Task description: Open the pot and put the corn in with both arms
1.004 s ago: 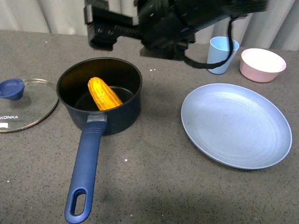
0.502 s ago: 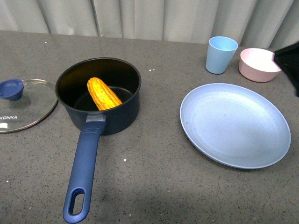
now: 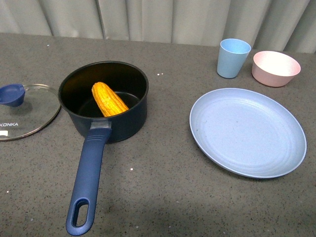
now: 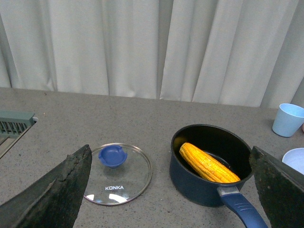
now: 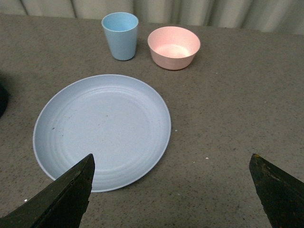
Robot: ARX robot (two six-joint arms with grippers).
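The dark navy pot (image 3: 129,118) stands open on the grey table, its long blue handle (image 3: 89,180) pointing to the front edge. The yellow-orange corn (image 3: 108,99) lies inside it, leaning on the wall. Both also show in the left wrist view: the pot (image 4: 190,178) and the corn (image 4: 208,163). The glass lid (image 3: 29,116) with a blue knob lies flat left of the pot. Neither arm shows in the front view. My left gripper (image 4: 173,190) is open and empty, held back from the pot and lid. My right gripper (image 5: 173,190) is open and empty above bare table beside the blue plate.
A large pale blue plate (image 3: 247,131) lies right of the pot. A light blue cup (image 3: 233,58) and a pink bowl (image 3: 275,68) stand at the back right. A grey-green grille (image 4: 14,122) sits at the table's far left in the left wrist view. Curtains hang behind.
The black arm that hung over the pot a second ago has pulled away to the right and left the front view. The corn, pot and lid have not moved.
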